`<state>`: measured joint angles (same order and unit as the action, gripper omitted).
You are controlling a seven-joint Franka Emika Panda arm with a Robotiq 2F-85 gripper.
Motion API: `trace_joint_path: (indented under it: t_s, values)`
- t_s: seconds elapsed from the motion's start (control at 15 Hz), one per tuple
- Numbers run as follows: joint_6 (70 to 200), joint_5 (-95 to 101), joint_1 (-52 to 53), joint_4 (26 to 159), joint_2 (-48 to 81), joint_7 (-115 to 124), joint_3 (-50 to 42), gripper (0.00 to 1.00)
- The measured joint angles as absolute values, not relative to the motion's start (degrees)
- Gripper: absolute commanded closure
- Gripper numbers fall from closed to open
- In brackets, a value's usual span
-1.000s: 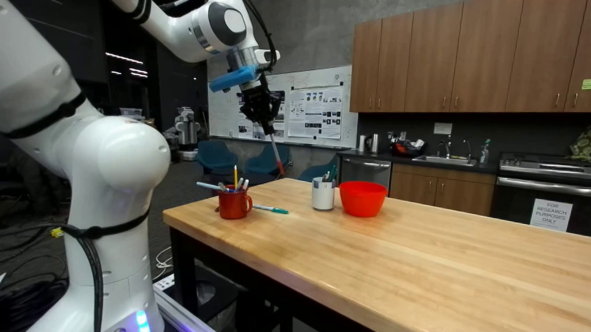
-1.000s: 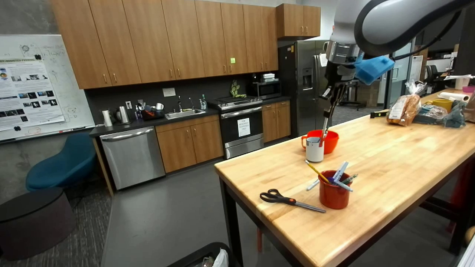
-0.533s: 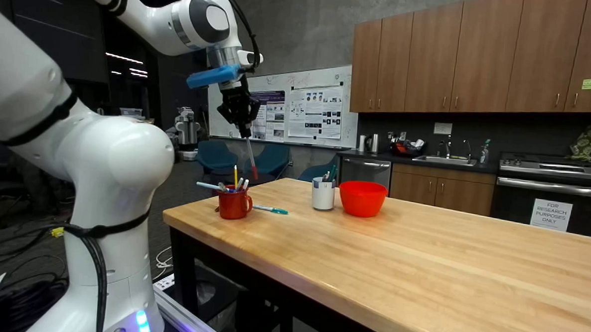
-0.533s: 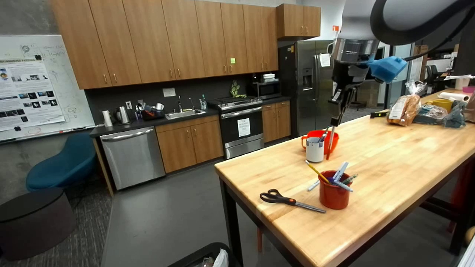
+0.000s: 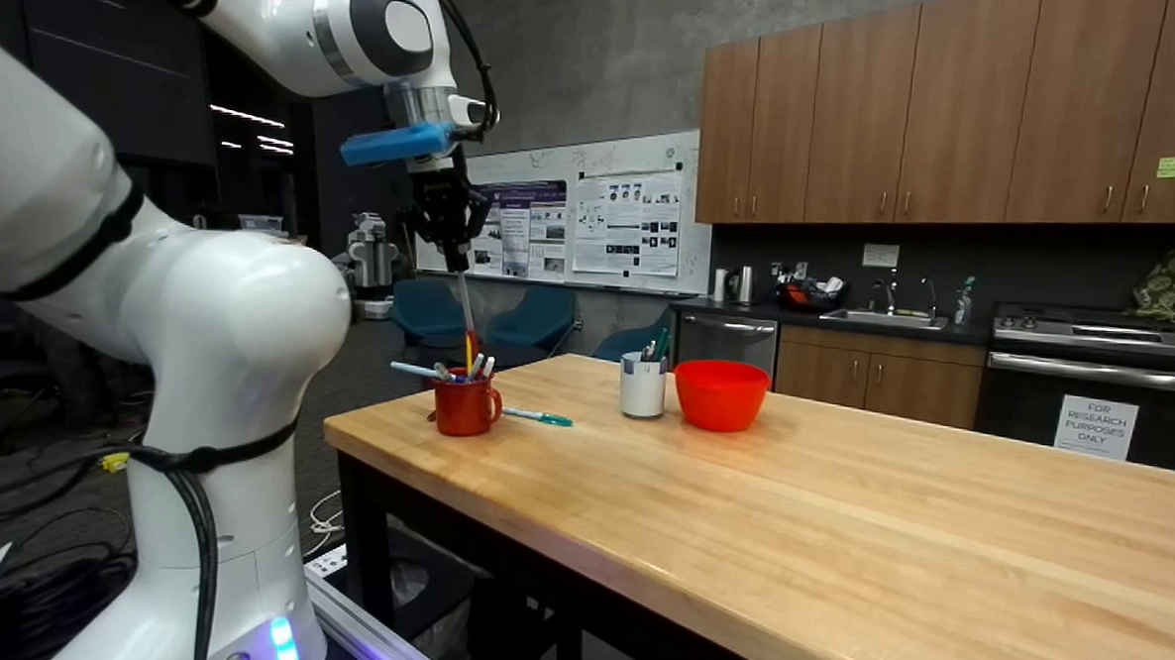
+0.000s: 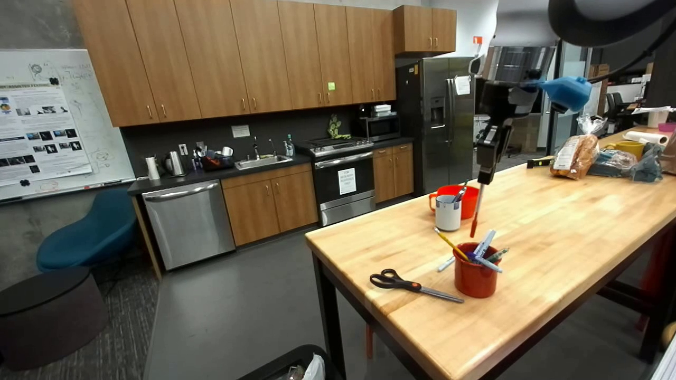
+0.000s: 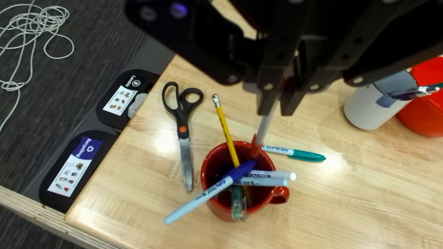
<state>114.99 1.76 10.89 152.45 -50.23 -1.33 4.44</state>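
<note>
Wood tbl sits under near-vert. pen in jaws, red end down

Black gripper, red-capped pen, red mug

Red-tipped pen held tip-down near a red cup
In an exterior view it's pinched by the gripper, kinda tilted; pens and a yellow pencil are crammed into the cup, and scissors are laid beside it on the table.
</note>
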Motion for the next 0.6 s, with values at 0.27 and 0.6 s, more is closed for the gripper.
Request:
trace_joint_path:
  t_s: [0.27, 0.6]
  values:
    - [114.29, 1.64, 11.32, 153.22, -50.22, -1.89, 4.75, 0.97]
    - [114.81, 1.63, 11.43, 154.90, -49.85, -3.72, 4.75, 0.97]
